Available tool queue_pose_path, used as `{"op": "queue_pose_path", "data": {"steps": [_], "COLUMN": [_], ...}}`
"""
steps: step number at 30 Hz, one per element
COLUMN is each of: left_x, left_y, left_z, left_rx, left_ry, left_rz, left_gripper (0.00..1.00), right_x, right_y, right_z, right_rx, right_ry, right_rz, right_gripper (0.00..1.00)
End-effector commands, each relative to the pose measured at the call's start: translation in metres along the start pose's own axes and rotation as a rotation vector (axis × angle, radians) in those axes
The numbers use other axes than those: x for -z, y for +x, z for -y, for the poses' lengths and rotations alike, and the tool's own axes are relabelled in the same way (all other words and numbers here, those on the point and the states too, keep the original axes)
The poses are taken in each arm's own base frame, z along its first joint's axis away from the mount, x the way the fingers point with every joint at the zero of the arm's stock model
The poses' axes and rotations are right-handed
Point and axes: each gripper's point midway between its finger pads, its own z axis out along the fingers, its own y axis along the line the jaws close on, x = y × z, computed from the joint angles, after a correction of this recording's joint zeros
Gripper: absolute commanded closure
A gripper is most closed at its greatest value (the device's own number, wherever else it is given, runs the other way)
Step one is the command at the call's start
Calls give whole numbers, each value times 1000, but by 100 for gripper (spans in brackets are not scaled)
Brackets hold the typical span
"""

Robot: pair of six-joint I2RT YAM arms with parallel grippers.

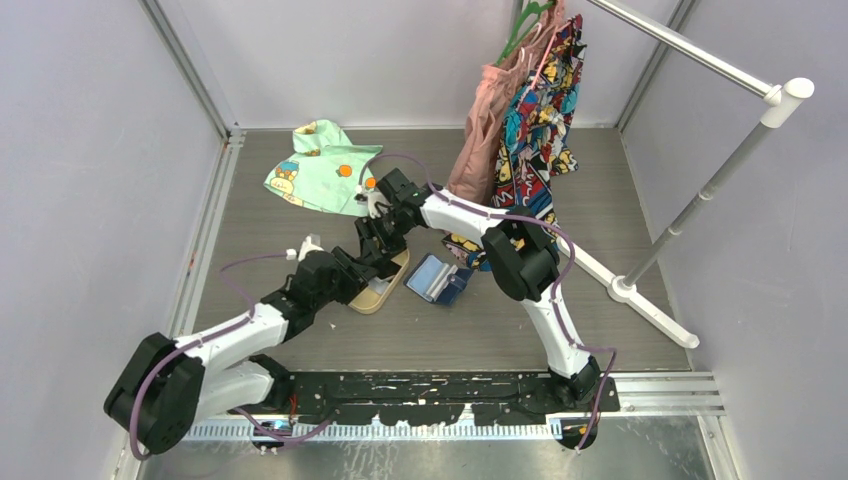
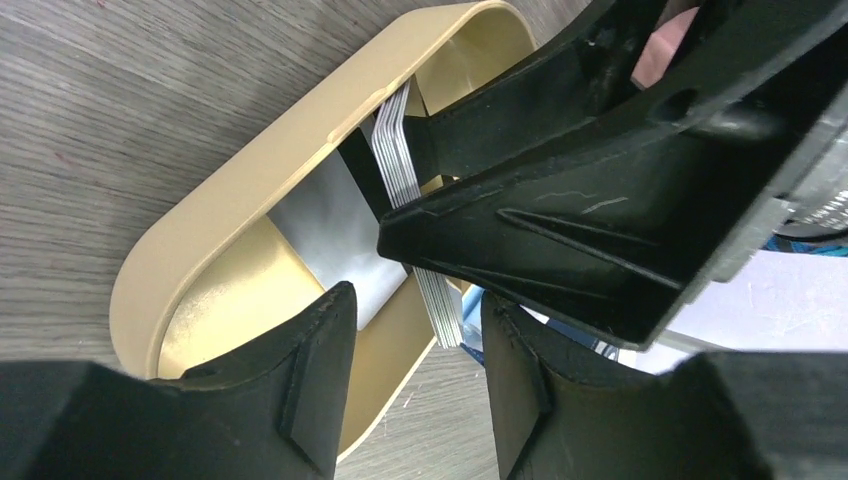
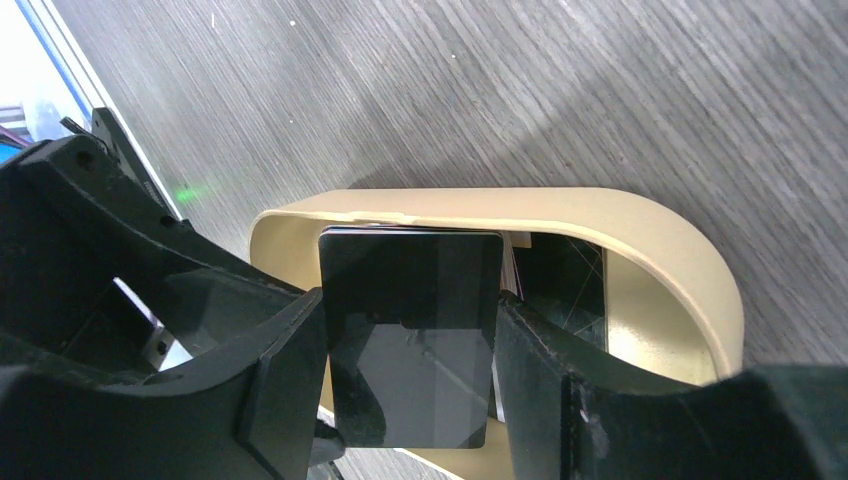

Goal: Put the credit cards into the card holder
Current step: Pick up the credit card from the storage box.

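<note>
A stack of credit cards (image 3: 410, 340) stands on edge over the tan oval tray (image 3: 640, 225), with a black card facing the right wrist camera. My right gripper (image 3: 412, 385) is shut on this stack, one finger on each side edge. In the left wrist view the stack (image 2: 405, 165) shows edge-on as thin pale layers between the right gripper's fingers. A silver-grey card (image 2: 330, 230) and a dark card (image 3: 565, 280) lie in the tray. My left gripper (image 2: 418, 375) is open and empty just in front of the stack, at the tray's rim (image 2: 250, 170). The navy card holder (image 1: 432, 276) lies open right of the tray (image 1: 378, 297).
A green patterned cloth (image 1: 320, 165) lies at the back. Clothes (image 1: 520, 120) hang from a white rack (image 1: 700, 200) whose base (image 1: 640, 300) runs along the right of the table. Grey walls close in both sides.
</note>
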Motion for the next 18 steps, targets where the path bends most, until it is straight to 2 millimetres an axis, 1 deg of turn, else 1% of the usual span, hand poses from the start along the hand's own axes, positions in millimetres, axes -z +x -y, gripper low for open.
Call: {"op": "queue_pose_path", "data": {"steps": [1, 10, 15, 18], "left_x": [-9, -27, -32, -36], "left_y": [-12, -11, -17, -16], "left_z": [28, 32, 29, 26], "left_rx": [24, 31, 28, 17], "left_ry": [106, 116, 102, 92], "left_rz": [49, 51, 82, 79], "left_gripper": [51, 58, 65, 72], "right_x": [13, 14, 18, 22], "right_y": [-13, -10, -7, -10], "right_z": [-26, -29, -34, -37], "right_rx": [35, 34, 42, 57], "right_ry": [-61, -79, -95, -99], "right_rz": [47, 42, 39, 46], "right_gripper": [73, 73, 72, 69]}}
